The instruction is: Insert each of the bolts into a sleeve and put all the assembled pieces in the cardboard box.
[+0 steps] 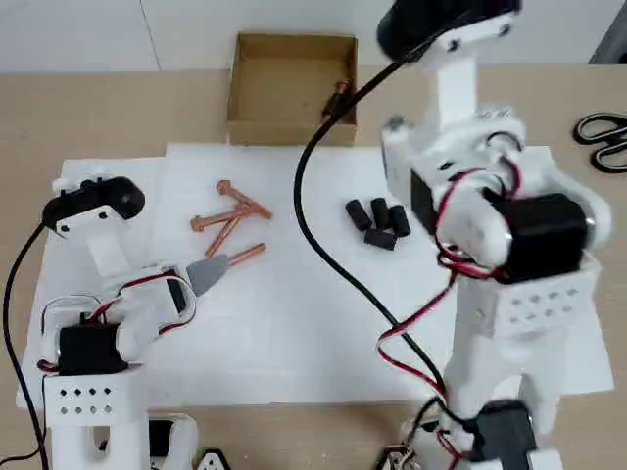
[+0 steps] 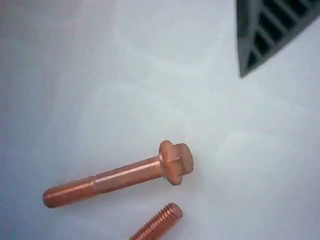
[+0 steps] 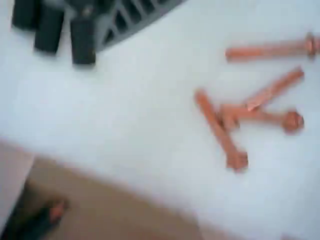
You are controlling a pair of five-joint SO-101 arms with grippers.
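Shiny copper-orange metal bolts [image 1: 232,217]. Matte black cylindrical sleeves [image 1: 377,223]. Plain tan-brown cardboard box [image 1: 284,130]. Unpatterned white foam sheet [image 1: 294,323] on pale beige wood-tone table [image 1: 98,108]. White plastic robot arms [image 1: 509,323], black motor blocks [image 1: 549,230], red-and-black wires [image 1: 407,328]. Black-handled metal scissors [image 1: 609,145].

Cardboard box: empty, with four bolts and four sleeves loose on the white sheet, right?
Not empty: the high view shows one bolt-and-sleeve piece inside the box by its right wall. Four bolts and four sleeves do lie loose on the sheet.

Tan table [image 1: 98,108], white mat [image 1: 294,333], pale tiles [image 1: 147,29] behind
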